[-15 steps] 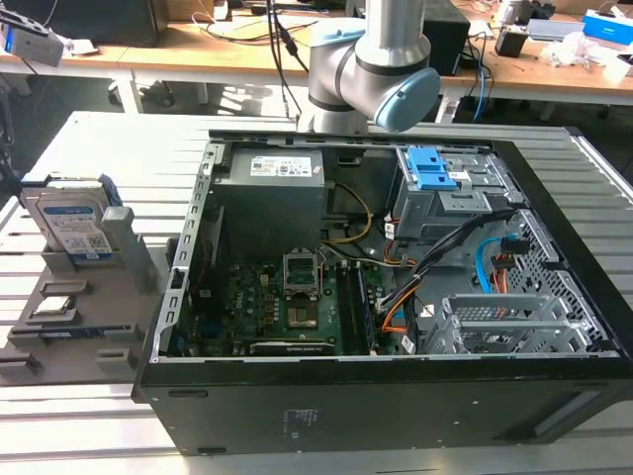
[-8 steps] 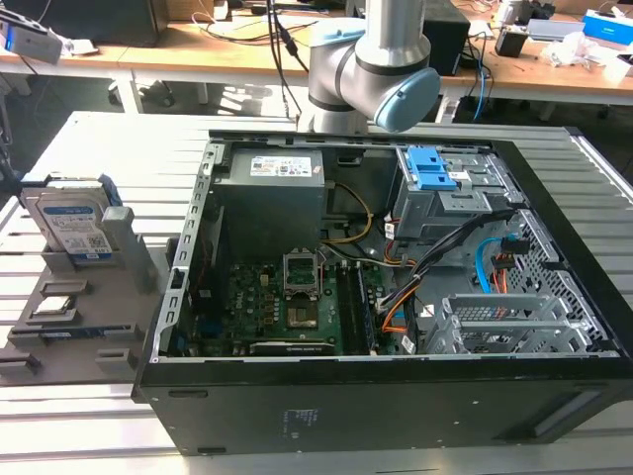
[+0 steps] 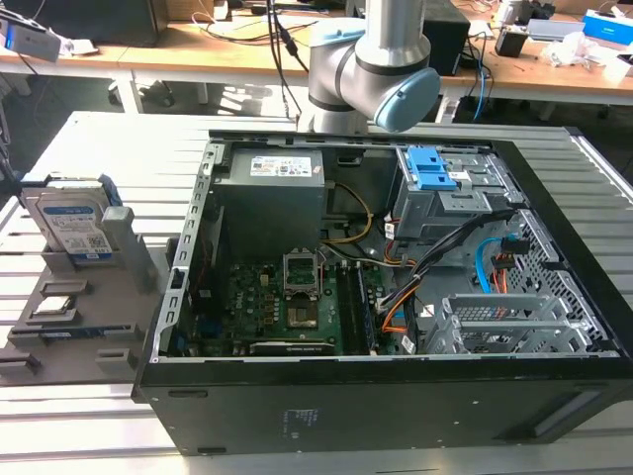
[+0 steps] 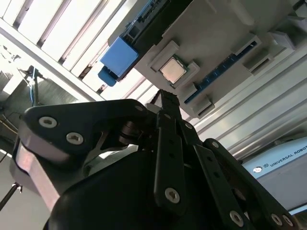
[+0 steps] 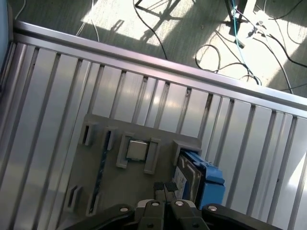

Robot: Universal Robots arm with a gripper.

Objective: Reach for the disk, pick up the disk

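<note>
Hovering above grey plastic parts holder [image 5: 120, 191]: black gripper [image 5: 165, 187], fingers pressed together, empty. Silver blue-railed metal disk [image 5: 186, 178] stands upright in holder's end slot. Risk: closed fingers strike its top edge, toppling it.

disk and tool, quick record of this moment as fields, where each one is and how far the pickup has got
disk: stands on edge in a slot of the grey holder, blue rails on, at the exterior view's left of the open computer case
tool: shut, empty, above the holder, close beside the disk
contact: none visible
also in holder: square chip, thin memory stick
progress: disk not yet picked up
</note>
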